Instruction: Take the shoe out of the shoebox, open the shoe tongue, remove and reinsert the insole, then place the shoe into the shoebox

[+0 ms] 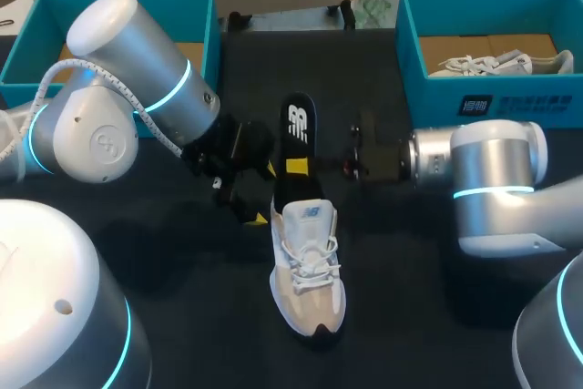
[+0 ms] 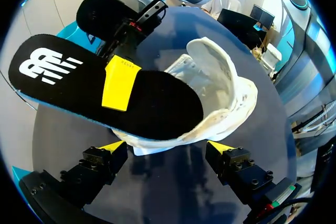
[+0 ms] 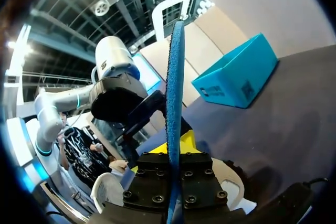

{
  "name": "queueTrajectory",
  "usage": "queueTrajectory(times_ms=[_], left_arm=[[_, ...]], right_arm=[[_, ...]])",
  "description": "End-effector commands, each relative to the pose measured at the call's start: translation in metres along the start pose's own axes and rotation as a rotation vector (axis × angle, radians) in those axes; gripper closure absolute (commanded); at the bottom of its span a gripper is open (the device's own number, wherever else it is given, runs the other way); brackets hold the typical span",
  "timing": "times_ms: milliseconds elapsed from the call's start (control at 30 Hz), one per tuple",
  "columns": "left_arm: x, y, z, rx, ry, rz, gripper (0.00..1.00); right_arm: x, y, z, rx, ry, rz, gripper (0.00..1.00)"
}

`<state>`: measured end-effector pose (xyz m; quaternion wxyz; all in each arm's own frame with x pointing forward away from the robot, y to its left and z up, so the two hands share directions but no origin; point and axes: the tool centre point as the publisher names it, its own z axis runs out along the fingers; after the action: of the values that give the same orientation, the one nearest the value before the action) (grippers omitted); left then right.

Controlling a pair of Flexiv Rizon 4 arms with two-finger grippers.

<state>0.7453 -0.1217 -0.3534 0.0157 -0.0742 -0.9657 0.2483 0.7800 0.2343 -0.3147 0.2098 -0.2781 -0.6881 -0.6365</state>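
a white and beige lace-up sneaker (image 1: 308, 271) stands on its sole mid-table, toe toward the near edge. a black foam insole (image 1: 297, 125) with a white logo and blue underside juts from its opening, rising past the heel. an open teal cardboard shoebox (image 1: 25, 47) sits far left, and a second teal shoebox (image 1: 483, 102) far right holds another white sneaker (image 1: 483, 65).

The insole (image 1: 297, 131) is black with white logo, the shoe (image 1: 308, 272) white, perhaps beige-toed, the shoebox (image 1: 492, 97) teal.

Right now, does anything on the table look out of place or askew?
Only the black insole: it pokes halfway out of the white shoe at the heel end, the right gripper holding it with jaws shut. That fits the insole step; nothing looks damaged.
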Motion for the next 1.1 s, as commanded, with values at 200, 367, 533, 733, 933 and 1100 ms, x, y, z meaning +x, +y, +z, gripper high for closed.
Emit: queueTrajectory(times_ms=[200,367,533,733,933,1100], left_arm=[[0.0,0.0,0.001,-0.001,0.0,0.0,0.0],[0.0,0.0,0.001,-0.001,0.0,0.0,0.0],[0.0,0.0,0.001,-0.001,0.0,0.0,0.0],[0.0,0.0,0.001,-0.001,0.0,0.0,0.0],[0.0,0.0,0.001,-0.001,0.0,0.0,0.0],[0.0,0.0,0.001,-0.001,0.0,0.0,0.0]], right_arm=[[-0.001,-0.022,-0.006,0.04,-0.008,0.026,1.0],[-0.001,-0.037,-0.009,0.058,-0.012,0.059,1.0],[0.004,-0.052,-0.009,0.123,-0.015,0.098,1.0],[0.005,-0.064,-0.007,0.167,-0.013,0.133,1.0],[0.01,-0.064,-0.007,0.142,-0.001,0.118,1.0],[0.014,-0.055,-0.008,0.123,0.024,0.086,0.69]])
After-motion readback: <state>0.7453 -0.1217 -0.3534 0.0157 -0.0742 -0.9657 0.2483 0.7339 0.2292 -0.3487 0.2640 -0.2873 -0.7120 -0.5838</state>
